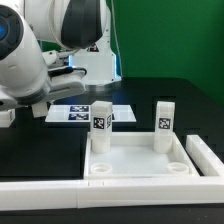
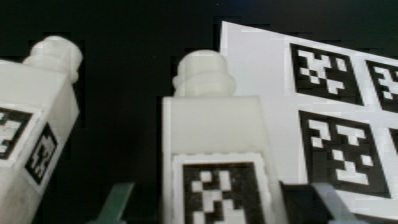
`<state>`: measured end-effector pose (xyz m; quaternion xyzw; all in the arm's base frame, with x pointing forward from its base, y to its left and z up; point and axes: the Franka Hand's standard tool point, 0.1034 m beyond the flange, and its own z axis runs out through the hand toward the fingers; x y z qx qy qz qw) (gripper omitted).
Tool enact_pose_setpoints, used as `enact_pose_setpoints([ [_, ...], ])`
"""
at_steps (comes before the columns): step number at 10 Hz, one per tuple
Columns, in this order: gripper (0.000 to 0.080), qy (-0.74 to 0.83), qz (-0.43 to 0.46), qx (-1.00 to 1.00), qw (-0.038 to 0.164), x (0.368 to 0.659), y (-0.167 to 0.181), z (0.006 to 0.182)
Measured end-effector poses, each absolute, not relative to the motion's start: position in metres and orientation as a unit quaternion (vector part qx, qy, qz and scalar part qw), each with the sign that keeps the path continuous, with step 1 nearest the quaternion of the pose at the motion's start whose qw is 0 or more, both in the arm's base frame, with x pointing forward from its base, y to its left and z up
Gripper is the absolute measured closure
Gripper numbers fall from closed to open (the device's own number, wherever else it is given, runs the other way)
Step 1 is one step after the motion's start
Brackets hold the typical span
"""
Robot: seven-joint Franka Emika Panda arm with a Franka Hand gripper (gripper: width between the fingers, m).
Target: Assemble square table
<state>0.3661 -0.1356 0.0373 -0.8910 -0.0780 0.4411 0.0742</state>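
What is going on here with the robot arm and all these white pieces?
A robot arm is partway through assembling a square table. The white tray-like table top lies flat. One leg block and a second leg block stand upright in it. A leg block is being held. The wrist view shows the pincer closed, with its fingers on either side of one leg and gripping it. The marker board lies beyond the top.
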Motion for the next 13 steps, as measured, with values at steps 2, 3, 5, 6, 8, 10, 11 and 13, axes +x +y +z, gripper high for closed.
enact_pose_setpoints([
  [2,0.0511,-0.078,0.441,-0.891,0.074,0.366,-0.136,0.037],
  [3,0.0511,-0.078,0.441,-0.891,0.074,0.366,-0.136,0.037],
  [5,0.0511,-0.078,0.441,-0.891,0.074,0.366,-0.136,0.037],
  [6,0.0511,-0.08,0.445,-0.889,0.076,0.367,-0.135,0.041],
  [8,0.0511,-0.1,0.406,-0.905,0.074,0.407,-0.136,0.08],
  [10,0.0511,-0.118,0.357,-0.924,0.066,0.435,-0.138,0.118],
  [11,0.0511,-0.122,0.325,-0.936,0.063,0.443,-0.14,0.125],
  [13,0.0511,-0.118,0.262,-0.956,0.065,0.443,-0.142,0.122],
])
